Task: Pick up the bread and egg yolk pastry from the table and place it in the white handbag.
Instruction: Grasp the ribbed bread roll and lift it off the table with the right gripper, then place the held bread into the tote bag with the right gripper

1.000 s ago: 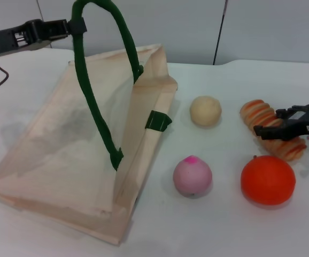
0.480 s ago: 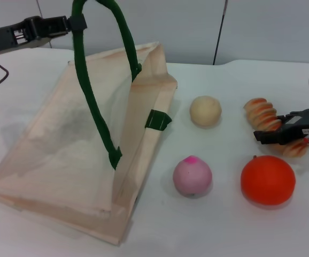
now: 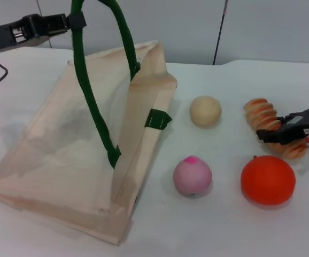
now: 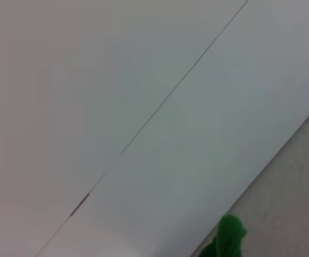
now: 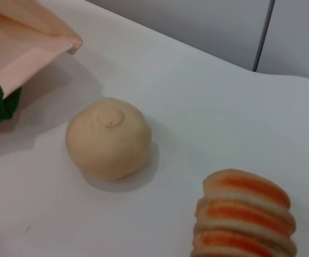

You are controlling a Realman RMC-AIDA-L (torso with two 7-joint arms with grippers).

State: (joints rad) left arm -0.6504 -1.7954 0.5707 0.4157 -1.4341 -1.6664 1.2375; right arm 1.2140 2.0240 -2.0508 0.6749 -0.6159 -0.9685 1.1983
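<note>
The bread [image 3: 261, 114], a striped orange and cream loaf, lies on the table at the right; its end shows in the right wrist view [image 5: 245, 217]. My right gripper [image 3: 278, 126] is low over the loaf's middle, its jaws open on either side of it. The egg yolk pastry [image 3: 205, 111], a pale cream ball, sits left of the bread and shows in the right wrist view [image 5: 109, 138]. The white handbag [image 3: 63, 144] lies at the left. My left gripper [image 3: 63, 24] is shut on its green handle [image 3: 90, 96] and holds it up, so the mouth stands open.
A pink ball with a magenta tip [image 3: 192, 176] and a round orange ball [image 3: 268, 180] sit on the table in front of the pastry and bread. A green strap patch [image 3: 158, 120] marks the bag's open edge. A wall stands behind the table.
My right gripper has dropped lower over the bread and shifted slightly right. The bread, bag and left gripper have hardly moved.
</note>
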